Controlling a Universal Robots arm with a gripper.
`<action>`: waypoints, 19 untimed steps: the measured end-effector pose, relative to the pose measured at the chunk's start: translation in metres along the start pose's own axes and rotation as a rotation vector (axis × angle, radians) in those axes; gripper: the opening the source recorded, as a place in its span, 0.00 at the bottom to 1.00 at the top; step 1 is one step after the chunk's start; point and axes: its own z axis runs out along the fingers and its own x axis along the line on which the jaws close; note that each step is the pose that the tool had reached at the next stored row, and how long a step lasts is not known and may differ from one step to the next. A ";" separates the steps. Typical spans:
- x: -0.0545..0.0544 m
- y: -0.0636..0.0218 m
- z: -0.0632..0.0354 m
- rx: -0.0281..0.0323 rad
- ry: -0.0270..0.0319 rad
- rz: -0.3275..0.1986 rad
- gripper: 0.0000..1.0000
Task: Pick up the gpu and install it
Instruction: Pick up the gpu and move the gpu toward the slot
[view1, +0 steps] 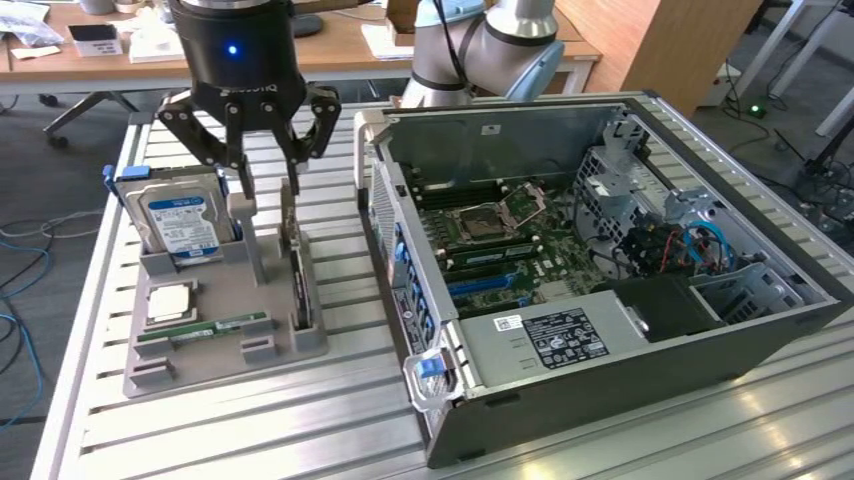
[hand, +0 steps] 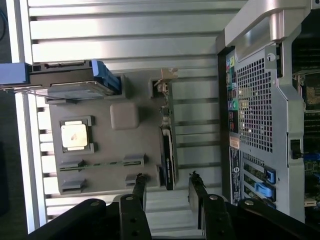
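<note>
Straddling the gpu (hand: 168, 155) with fingers (hand: 141, 187) moderately wide and touching neither face, the pincer (hand: 167, 184) holds nothing: the pick-up step, I judge. The card stands on edge in the grey holder tray (hand: 102, 150) on the counter (view1: 267, 430), beside the open computer case (view1: 627, 400), not yet installed; a sound grip calls for closing squarely on its thin edge.
</note>
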 end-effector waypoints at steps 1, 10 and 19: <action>0.000 -0.0001 0.0017 0.0001 0.0001 0.000 0.47; 0.000 -0.0005 0.0182 0.0001 0.0000 0.000 0.47; 0.001 -0.0010 0.0345 0.0001 0.0000 0.000 0.47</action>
